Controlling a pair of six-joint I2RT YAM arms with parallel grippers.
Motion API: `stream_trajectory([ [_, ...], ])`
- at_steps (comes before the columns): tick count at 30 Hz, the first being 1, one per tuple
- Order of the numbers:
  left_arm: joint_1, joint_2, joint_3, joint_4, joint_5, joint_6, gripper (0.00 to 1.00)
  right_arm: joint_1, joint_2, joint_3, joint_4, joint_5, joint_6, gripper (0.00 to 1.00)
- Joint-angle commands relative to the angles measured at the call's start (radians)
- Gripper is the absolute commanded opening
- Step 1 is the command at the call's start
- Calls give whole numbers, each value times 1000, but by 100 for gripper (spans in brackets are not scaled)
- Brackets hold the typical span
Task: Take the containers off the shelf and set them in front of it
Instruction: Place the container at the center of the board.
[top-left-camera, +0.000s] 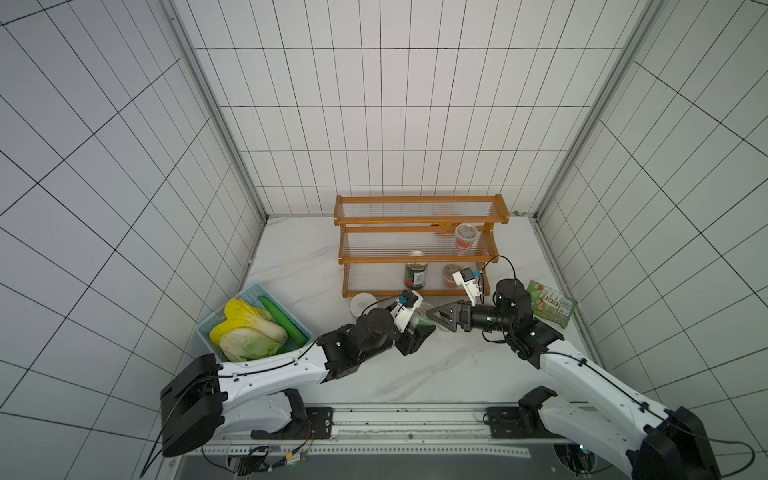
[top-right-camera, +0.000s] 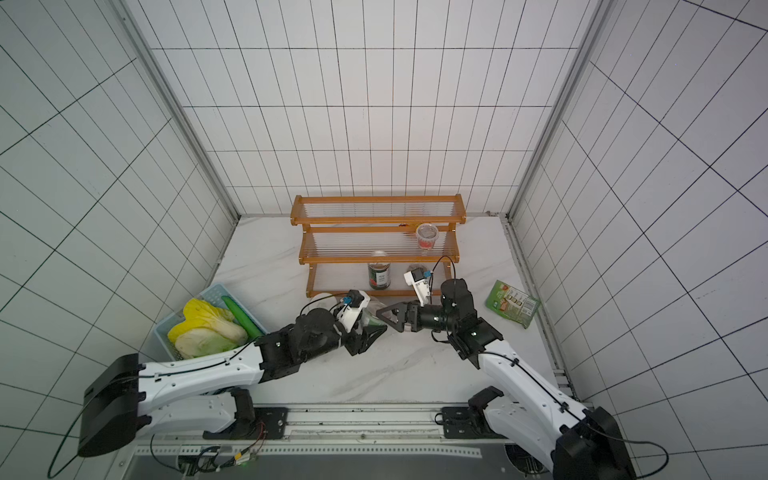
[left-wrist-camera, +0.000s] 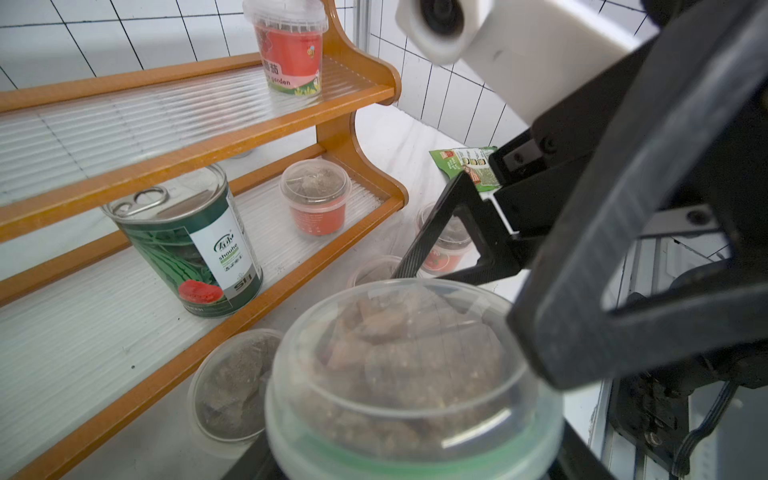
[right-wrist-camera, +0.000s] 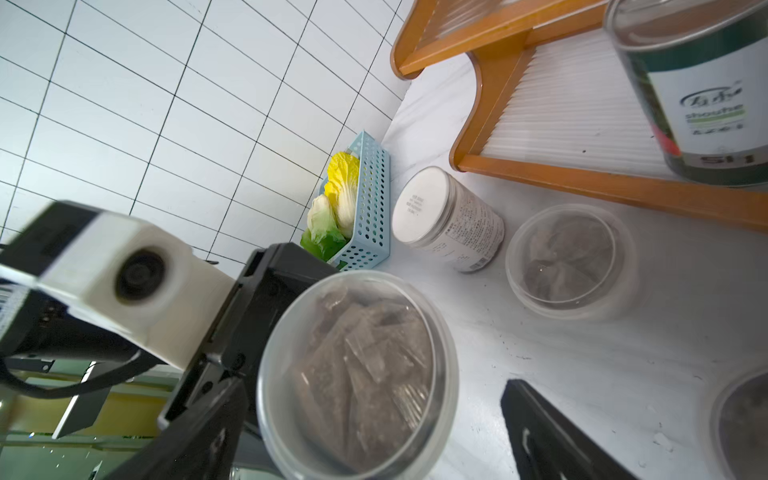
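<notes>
Green-banded cup (left-wrist-camera: 411, 374) sits squeezed in the left claw (top-left-camera: 422, 329), well above the surface (top-left-camera: 415, 374) near the shelf (top-left-camera: 374, 259), likely to be handed over. Right claw (top-left-camera: 438, 316) is open and empty beside it. Tin can (top-left-camera: 415, 276) waits on the shelf.

A robotics lab cell dressed as a kitchen: white tiled wall panels (top-left-camera: 395, 104) in aluminium framing (top-left-camera: 216, 112) enclose a marble-look table (top-left-camera: 415, 374) on 3 sides; 2 robot arms (top-left-camera: 270, 370) bolt to a metal rail (top-left-camera: 407, 419) at frame bottom.

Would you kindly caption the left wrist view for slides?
Left end effector holding a green-banded cup before the shelf; tin can on lowest tier.
</notes>
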Motion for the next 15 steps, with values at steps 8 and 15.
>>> stream_trajectory([
  [8,11,20,61,36,38,14,63,60,46,89,-9,-15,-80,99],
  [15,20,26,72,31,52,26,66,63,71,106,-14,-22,-86,90],
])
